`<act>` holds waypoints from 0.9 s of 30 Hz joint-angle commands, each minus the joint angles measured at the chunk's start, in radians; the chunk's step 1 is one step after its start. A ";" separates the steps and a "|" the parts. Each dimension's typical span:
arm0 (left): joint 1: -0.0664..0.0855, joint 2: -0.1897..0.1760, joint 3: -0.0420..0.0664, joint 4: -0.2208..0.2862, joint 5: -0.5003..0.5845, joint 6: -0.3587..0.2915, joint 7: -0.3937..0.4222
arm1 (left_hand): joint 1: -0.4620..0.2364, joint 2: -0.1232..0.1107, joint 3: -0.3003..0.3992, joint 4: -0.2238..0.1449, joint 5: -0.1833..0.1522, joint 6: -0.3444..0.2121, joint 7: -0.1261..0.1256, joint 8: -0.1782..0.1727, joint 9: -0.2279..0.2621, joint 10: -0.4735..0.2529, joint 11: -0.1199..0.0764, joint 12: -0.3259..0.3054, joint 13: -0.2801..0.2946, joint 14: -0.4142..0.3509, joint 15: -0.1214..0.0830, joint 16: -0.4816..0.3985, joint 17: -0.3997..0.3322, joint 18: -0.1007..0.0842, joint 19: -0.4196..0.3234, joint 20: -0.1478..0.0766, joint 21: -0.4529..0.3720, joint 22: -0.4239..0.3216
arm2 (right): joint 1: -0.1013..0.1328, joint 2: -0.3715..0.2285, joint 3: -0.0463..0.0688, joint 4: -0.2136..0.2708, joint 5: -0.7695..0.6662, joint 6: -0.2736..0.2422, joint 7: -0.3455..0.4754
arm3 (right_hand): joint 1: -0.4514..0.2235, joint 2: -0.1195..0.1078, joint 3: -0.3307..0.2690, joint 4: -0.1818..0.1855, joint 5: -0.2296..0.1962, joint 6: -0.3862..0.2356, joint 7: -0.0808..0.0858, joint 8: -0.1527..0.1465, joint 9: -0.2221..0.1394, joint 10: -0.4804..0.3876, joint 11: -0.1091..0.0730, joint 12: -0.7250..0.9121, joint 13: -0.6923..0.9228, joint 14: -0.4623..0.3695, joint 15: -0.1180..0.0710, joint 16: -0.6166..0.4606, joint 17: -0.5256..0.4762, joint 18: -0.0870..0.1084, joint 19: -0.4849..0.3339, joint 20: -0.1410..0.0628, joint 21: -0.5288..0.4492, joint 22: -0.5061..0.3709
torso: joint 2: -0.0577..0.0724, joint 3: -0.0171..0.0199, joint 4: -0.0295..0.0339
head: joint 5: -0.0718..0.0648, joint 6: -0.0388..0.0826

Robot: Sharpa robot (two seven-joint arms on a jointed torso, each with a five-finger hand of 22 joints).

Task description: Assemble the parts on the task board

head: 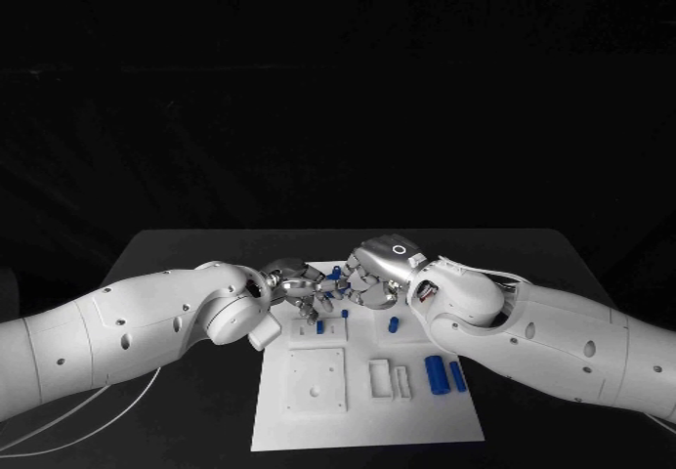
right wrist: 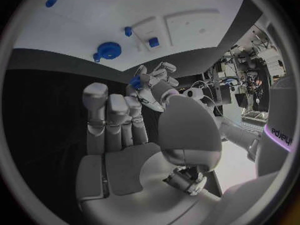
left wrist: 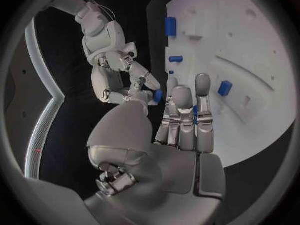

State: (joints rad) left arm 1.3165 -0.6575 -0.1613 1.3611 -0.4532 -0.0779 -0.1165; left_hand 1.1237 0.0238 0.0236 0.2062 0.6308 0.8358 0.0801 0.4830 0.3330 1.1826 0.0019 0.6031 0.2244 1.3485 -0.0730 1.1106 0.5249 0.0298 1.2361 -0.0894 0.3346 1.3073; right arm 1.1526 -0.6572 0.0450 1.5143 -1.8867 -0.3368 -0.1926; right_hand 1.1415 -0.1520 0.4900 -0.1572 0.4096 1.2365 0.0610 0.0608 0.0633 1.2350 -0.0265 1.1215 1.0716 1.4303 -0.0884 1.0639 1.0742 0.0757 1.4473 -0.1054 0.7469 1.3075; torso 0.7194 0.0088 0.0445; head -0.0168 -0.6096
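Head view: the board lies mid-table, some blue parts loose on its near right, others standing farther back, so I judge assembly well short of done. My hands meet over the far edge. My left hand pinches a small blue part; whether my right hand holds anything, I cannot tell.

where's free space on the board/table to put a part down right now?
Free: the task board's near strip below the square plate, and the black table to the far left and far right. Crowded: the far end, where the left hand and right hand meet over small blue parts.
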 commanded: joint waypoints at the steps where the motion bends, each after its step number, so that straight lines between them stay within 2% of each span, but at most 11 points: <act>1: 0.001 0.001 0.001 0.003 0.021 0.018 0.023 | -0.005 0.004 0.016 -0.003 0.007 -0.003 -0.003 -0.003 -0.003 -0.002 -0.001 -0.007 -0.003 -0.010 0.001 0.005 -0.002 0.005 -0.006 -0.002 0.008 0.019 | 0.000 0.000 0.000 0.002 0.000 0.018 0.007 | 0.003 -0.003 0.001 0.005 -0.003 0.000 -0.005 0.002 0.001 0.001 -0.007 -0.003 0.001 0.004 -0.002 -0.003 0.001 0.004 0.002 -0.002 0.003 0.082 | 0.000 0.0000 0.0004 | -0.001 -0.002; 7: 0.001 0.000 0.001 0.003 0.028 0.022 0.025 | -0.003 0.011 0.038 -0.012 0.040 -0.002 -0.004 -0.001 -0.003 -0.003 -0.001 -0.011 -0.007 -0.012 0.001 0.006 -0.003 0.005 -0.008 -0.002 0.009 0.020 | 0.000 0.000 0.000 0.002 0.001 0.021 0.009 | 0.004 -0.003 0.001 0.005 -0.003 -0.001 -0.005 0.001 0.001 0.000 -0.007 -0.003 0.001 0.003 -0.002 -0.004 0.001 0.004 0.002 -0.002 0.002 0.081 | 0.000 -0.0001 0.0007 | -0.001 -0.002; 11: 0.001 0.000 0.001 0.003 0.033 0.023 0.027 | 0.013 0.022 0.072 -0.037 0.098 -0.003 -0.004 0.002 -0.001 -0.003 -0.001 -0.017 -0.011 -0.013 0.000 0.008 -0.003 0.004 -0.009 -0.003 0.010 0.020 | 0.000 0.001 0.000 0.003 0.002 0.023 0.010 | 0.004 -0.003 0.001 0.005 -0.002 -0.001 -0.005 0.001 0.001 -0.001 -0.007 -0.003 0.001 0.003 -0.002 -0.004 0.001 0.004 0.002 -0.002 0.001 0.081 | 0.000 -0.0005 0.0005 | -0.002 -0.003; 13: 0.001 0.000 0.001 0.002 0.035 0.021 0.027 | 0.011 0.027 0.097 -0.060 0.110 -0.005 -0.004 0.006 0.002 -0.001 -0.001 -0.023 -0.015 -0.014 0.000 0.010 -0.003 0.004 -0.011 -0.003 0.012 0.020 | 0.000 0.001 0.000 0.004 0.003 0.023 0.011 | 0.004 -0.003 0.001 0.005 -0.002 -0.001 -0.005 0.001 0.001 -0.001 -0.007 -0.003 0.001 0.003 -0.002 -0.004 0.001 0.004 0.002 -0.002 0.001 0.081 | 0.000 -0.0004 0.0003 | -0.002 -0.003; 18: 0.001 -0.001 0.001 0.001 0.037 0.020 0.026 | -0.010 0.026 0.114 -0.096 0.098 -0.008 -0.004 0.008 0.004 0.003 0.000 -0.034 -0.021 -0.014 0.001 0.012 -0.005 0.005 -0.014 -0.003 0.017 0.020 | 0.000 0.000 0.000 0.005 0.005 0.025 0.013 | 0.004 -0.003 0.001 0.005 -0.002 -0.001 -0.005 0.001 0.001 -0.001 -0.007 -0.003 0.001 0.003 -0.002 -0.004 0.001 0.004 0.002 -0.002 0.001 0.081 | 0.000 -0.0004 0.0006 | -0.002 -0.003; 20: 0.001 -0.001 0.001 0.001 0.037 0.020 0.024 | -0.012 0.026 0.111 -0.097 0.083 -0.008 -0.004 0.007 0.003 0.003 0.000 -0.035 -0.022 -0.014 0.001 0.012 -0.005 0.005 -0.013 -0.002 0.018 0.020 | 0.000 0.000 0.000 0.005 0.005 0.025 0.013 | 0.004 -0.003 0.001 0.005 -0.002 -0.001 -0.005 0.001 0.001 -0.001 -0.007 -0.003 0.001 0.003 -0.002 -0.004 0.001 0.004 0.002 -0.002 0.001 0.081 | 0.000 -0.0006 0.0006 | -0.002 -0.003; 27: 0.001 -0.001 0.001 0.000 0.039 0.021 0.023 | -0.013 0.026 0.106 -0.099 0.075 -0.007 -0.003 0.005 0.001 0.002 0.001 -0.039 -0.024 -0.015 0.001 0.013 -0.006 0.006 -0.014 -0.002 0.018 0.020 | 0.000 0.001 0.000 0.006 0.006 0.029 0.015 | 0.004 -0.003 0.001 0.005 -0.002 -0.001 -0.005 0.001 0.001 -0.001 -0.007 -0.003 0.001 0.003 -0.002 -0.004 0.001 0.004 0.002 -0.002 0.001 0.081 | 0.000 -0.0002 0.0003 | -0.002 -0.003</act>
State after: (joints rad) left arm 1.3166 -0.6595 -0.1613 1.3599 -0.4257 -0.0696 -0.1040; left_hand 1.1195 0.0460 0.1329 0.1101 0.7078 0.8323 0.0766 0.4881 0.3353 1.1827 0.0019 0.5673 0.2011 1.3415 -0.0731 1.1190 0.5205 0.0298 1.2289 -0.0894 0.3500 1.3078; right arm 1.1525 -0.6573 0.0449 1.5173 -1.8786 -0.3225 -0.1879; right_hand 1.1415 -0.1520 0.4899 -0.1574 0.4096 1.2348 0.0625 0.0601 0.0623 1.2351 -0.0264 1.1215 1.0713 1.4303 -0.0884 1.0639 1.0737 0.0757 1.4473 -0.1054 0.7469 1.3074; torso 0.7192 0.0083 0.0450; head -0.0188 -0.6128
